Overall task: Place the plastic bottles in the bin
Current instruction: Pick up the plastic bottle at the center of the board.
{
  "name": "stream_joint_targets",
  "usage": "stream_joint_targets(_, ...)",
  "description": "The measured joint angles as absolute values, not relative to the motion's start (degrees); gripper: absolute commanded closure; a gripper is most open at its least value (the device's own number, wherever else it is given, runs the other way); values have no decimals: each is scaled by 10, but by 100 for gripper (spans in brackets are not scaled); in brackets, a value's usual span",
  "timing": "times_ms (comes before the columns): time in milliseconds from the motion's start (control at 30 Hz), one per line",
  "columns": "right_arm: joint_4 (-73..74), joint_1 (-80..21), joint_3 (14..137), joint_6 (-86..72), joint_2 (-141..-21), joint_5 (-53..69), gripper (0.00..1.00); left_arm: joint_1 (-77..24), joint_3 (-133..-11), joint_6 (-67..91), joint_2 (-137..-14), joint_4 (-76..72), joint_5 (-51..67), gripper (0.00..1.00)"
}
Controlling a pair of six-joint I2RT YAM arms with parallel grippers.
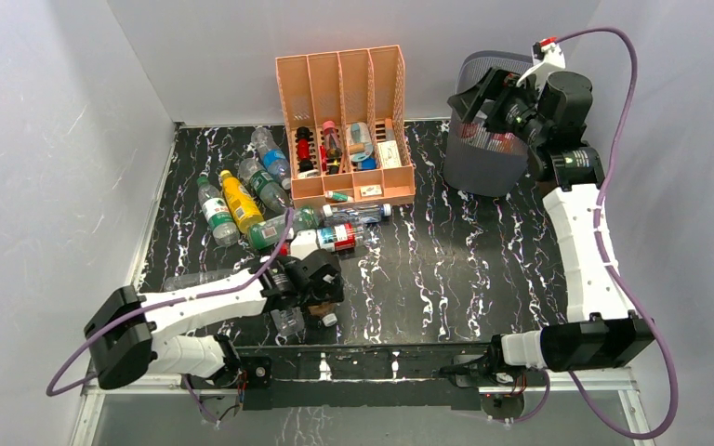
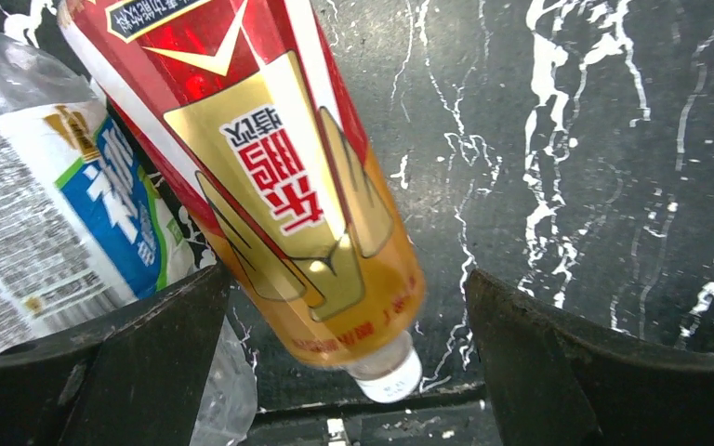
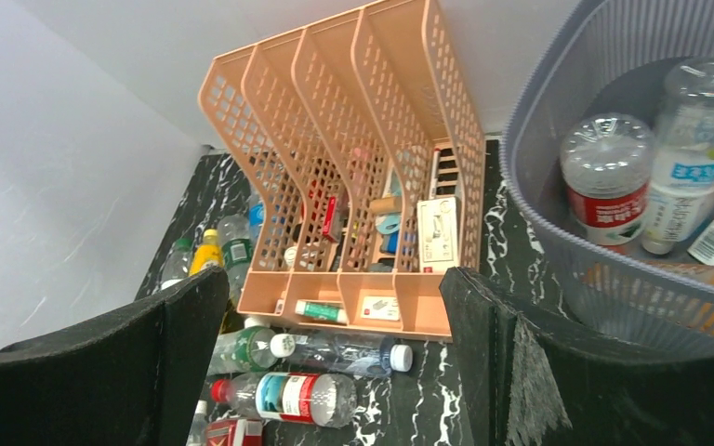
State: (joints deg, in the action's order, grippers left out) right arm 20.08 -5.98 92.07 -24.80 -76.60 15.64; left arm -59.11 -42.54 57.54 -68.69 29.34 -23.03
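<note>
Several bottles (image 1: 242, 203) loose on table (image 1: 465, 269), 10 o'clock, beside organizer (image 1: 344, 121). Approx. 4 more in bin (image 3: 539, 186), 1 o'clock. L gripper (image 2: 349, 307) spread wide, red-gold bottle (image 2: 279, 186) between fingers, ungripped. R gripper (image 3: 335, 325) spread wide, empty, by bin rim.

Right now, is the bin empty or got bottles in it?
Not empty. The bin holds at least three bottles, seen from the right wrist view.

Grey mesh bin (image 1: 483, 158), peach organizer (image 1: 346, 121)
</note>
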Motion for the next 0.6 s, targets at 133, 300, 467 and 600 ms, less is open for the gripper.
stream_joint_targets(133,201,-80,908,-253,-750,169,2,-591,-418,577,-732,276,-227,2)
stream_joint_targets(300,200,-100,891,-253,-742,181,2,-591,-418,577,-776,256,-221,2)
stream_joint_targets(467,200,-105,871,-253,-742,182,2,-591,-419,575,-785,247,-219,21)
stream_joint_targets(600,200,-109,847,-253,-739,182,2,-591,-422,571,-785,241,-218,39)
